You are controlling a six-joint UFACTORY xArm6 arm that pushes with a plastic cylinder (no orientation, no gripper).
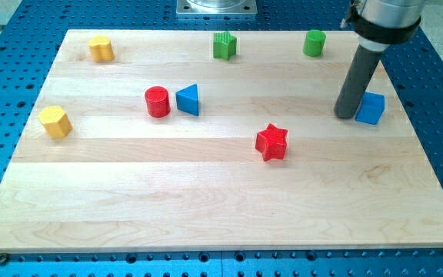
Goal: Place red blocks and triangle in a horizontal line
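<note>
While my tip (346, 115) touches blue cube (371, 108) (wooden)

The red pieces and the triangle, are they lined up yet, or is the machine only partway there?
Partway. Done: the red cylinder and blue triangle sit side by side, level with each other. In hand: nothing from the job; my tip is at the view's right, against the blue cube. Left: the red star lies lower and to the right, so it still needs pushing up into their row.
</note>
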